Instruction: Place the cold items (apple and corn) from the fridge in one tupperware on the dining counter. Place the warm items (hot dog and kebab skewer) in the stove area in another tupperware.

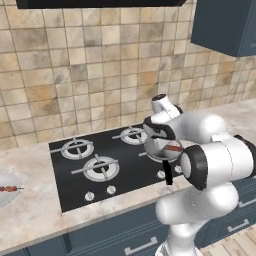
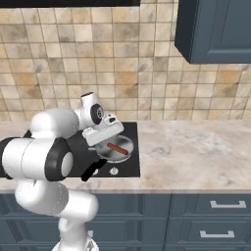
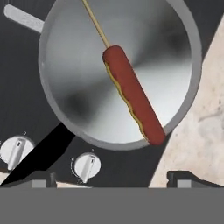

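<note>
A reddish-brown hot dog (image 3: 131,94) with a yellow stripe lies on a thin stick inside a round silver pan (image 3: 74,100) on the stove's front right burner. My gripper (image 3: 114,179) hovers open just above the pan, its dark fingertips (image 3: 41,178) spread wide and nothing between them. From the base, the white hand (image 1: 160,127) sits over the pan (image 1: 159,152) and the hot dog (image 1: 173,148) peeks out beneath it. The hot dog (image 2: 117,148) also shows in the pan (image 2: 110,152) from the right. A kebab skewer (image 1: 9,189) rests on a pale plate (image 1: 7,199) at the far left.
The black cooktop (image 1: 75,170) has several burners and white knobs (image 3: 86,166) along its front. The pan's black handle (image 3: 41,153) points toward the counter's front. Marble counter (image 2: 196,152) stretches to the right. A blue wall cabinet (image 2: 215,29) hangs above, and a tiled wall stands behind.
</note>
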